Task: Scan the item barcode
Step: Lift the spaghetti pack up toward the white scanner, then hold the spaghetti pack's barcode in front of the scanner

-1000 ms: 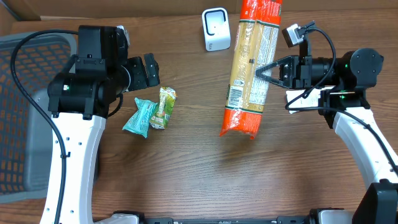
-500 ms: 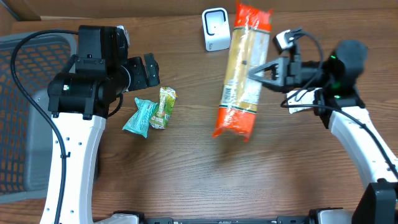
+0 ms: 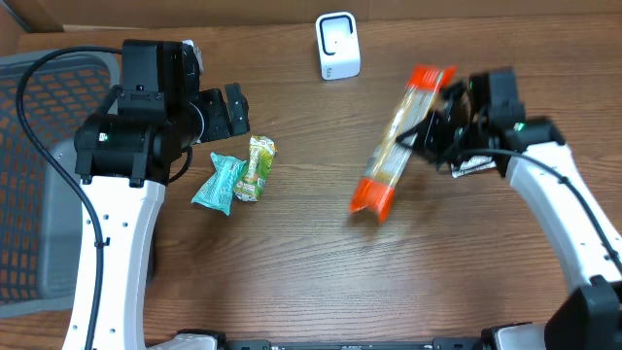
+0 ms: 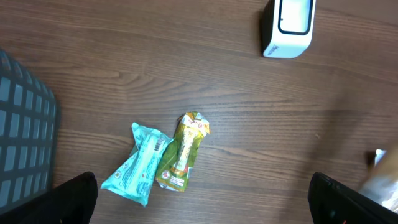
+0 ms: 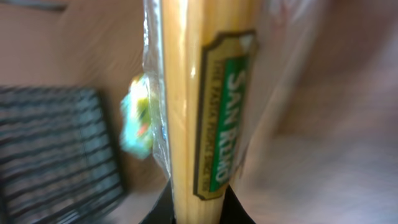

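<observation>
Your pasta pack (image 3: 398, 136) has tilted down and turned edge-on, toward the table's (image 3: 292, 272) right edge. Only the right wrist view shows its green label (image 5: 225, 106) — up close. Right gripper (image 3: 434, 136) pinches it, arm reaching inward; left gripper (image 4: 205, 202) hangs wide open.

The brown wooden table (image 3: 292, 272) carries a white scanner (image 3: 337, 45) and a teal packet (image 3: 218, 183) touching a green packet (image 3: 257, 166).

The right tool (image 3: 433, 136) has rolled the spaghetti packet (image 3: 393, 156) edge-on (its broad label face showed earlier) and swung it lower, away from the scanner (image 3: 337, 46).
</observation>
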You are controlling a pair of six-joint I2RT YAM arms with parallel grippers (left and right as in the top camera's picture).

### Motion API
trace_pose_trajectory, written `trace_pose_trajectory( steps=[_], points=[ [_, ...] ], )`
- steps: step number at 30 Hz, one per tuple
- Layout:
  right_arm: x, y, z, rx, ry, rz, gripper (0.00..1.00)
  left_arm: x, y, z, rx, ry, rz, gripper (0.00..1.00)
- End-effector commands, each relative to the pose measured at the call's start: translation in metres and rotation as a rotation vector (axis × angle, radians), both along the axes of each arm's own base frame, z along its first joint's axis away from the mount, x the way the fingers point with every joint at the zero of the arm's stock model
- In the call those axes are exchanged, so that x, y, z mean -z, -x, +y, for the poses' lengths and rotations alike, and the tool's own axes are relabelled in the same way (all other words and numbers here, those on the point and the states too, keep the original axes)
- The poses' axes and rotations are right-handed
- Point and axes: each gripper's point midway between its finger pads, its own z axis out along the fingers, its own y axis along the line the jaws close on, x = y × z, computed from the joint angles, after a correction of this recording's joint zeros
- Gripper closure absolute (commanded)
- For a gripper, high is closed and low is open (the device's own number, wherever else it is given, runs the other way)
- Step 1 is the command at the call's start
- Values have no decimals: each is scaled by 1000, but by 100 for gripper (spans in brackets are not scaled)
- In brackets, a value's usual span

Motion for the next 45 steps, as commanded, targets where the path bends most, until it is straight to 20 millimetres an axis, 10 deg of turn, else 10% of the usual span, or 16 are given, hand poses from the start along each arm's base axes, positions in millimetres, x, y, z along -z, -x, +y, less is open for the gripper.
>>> trace_pose_trajectory(
  steps=[1, 10, 25, 45],
  points=[
    [-103, -45, -24, -4, 382, -444, 96, -3, -1, -2, 15, -1, -8, 0],
    [-163, -95, 3, 56, 971, -844, 96, -3, -1, -2, 15, -1, -8, 0],
    [-100, -193, 68, -273, 1485, -1106, 96, -3, -1, -2, 15, -1, -8, 0],
    [-34, -226, 130, -493, 1500, -1361, 96, -3, -1, -2, 15, -1, -8, 0]
  ],
)
